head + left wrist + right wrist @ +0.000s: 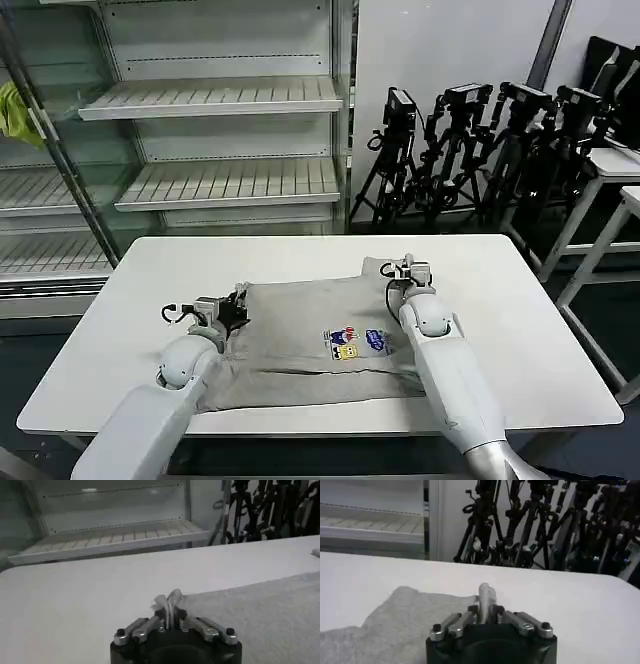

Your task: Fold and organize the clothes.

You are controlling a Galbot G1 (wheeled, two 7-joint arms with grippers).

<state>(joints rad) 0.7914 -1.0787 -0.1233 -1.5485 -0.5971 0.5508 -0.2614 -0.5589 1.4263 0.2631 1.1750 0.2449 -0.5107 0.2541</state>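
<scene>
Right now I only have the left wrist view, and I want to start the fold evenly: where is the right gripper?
Observer: The right gripper is at the far right corner of the grey shirt, fingers shut.
Operator: Which face is up?
Observer: The colourful chest print faces up, close to the right arm.
Operator: Is it lying flat?
Observer: Mostly. One crease runs across it near the table's near edge.

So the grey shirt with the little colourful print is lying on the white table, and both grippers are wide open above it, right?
Not quite. The grey shirt does lie on the white table, but both wrist views show the left gripper and right gripper shut, fingers pressed together at the shirt's far edge.
</scene>
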